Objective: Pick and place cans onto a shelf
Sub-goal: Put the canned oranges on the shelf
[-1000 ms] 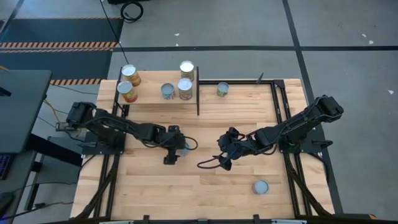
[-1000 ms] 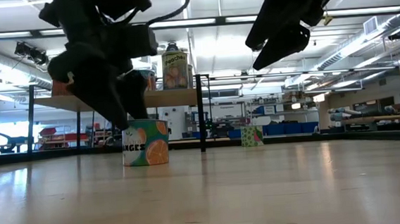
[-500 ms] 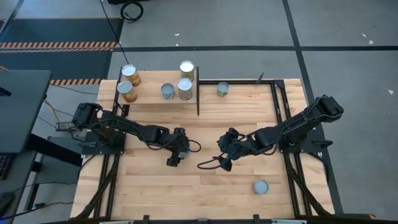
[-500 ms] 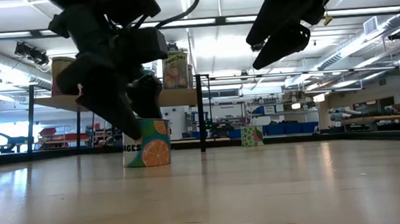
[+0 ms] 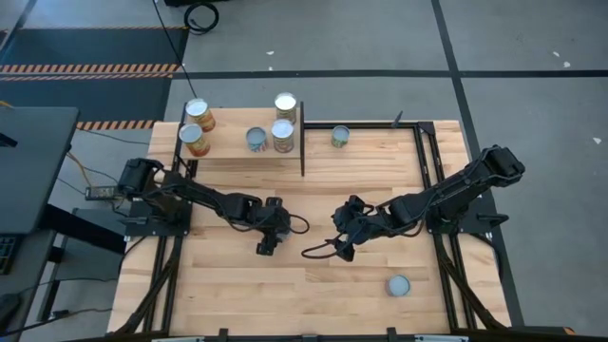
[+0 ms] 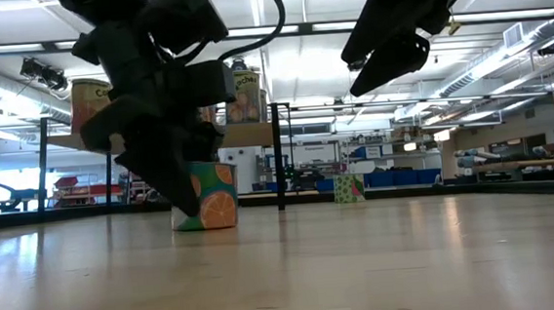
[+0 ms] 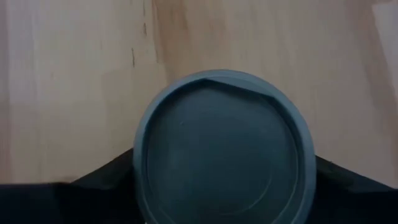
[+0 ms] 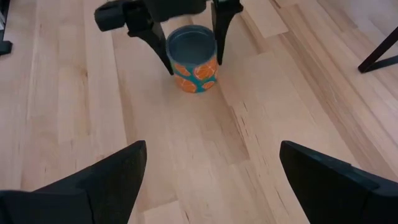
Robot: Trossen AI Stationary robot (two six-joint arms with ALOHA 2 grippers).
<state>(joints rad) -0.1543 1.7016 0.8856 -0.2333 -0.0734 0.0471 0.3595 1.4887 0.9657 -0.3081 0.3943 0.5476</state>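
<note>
An orange-and-teal labelled can [image 8: 194, 60] with a grey top [image 7: 227, 149] stands upright on the tabletop at mid table, and my left gripper [image 5: 274, 229] is shut on it; the low view shows the can [image 6: 213, 195] behind the dark fingers. My right gripper [image 5: 344, 243] hangs open above the table to the right of it, holding nothing. The shelf [image 5: 228, 152] stands at the far left with several cans on it, side by side. My left gripper pinches the can's side wall [image 8: 176, 65] between its two fingers, one finger [image 8: 160, 48] on each opposite side, just under the rim. The fingers slant down from the table's left. The can stays upright with its bottom on the table.
One loose can [image 5: 340, 136] stands at the far edge right of the shelf, another [image 5: 398, 285] near the front right. The shelf's black upright [image 5: 303, 152] rises just beyond the left gripper. Bare wood lies between the two grippers.
My left gripper has sunk toward the table and moved a little toward the right edge, its fingers coming down either side of the orange can. The can stands where it was.
</note>
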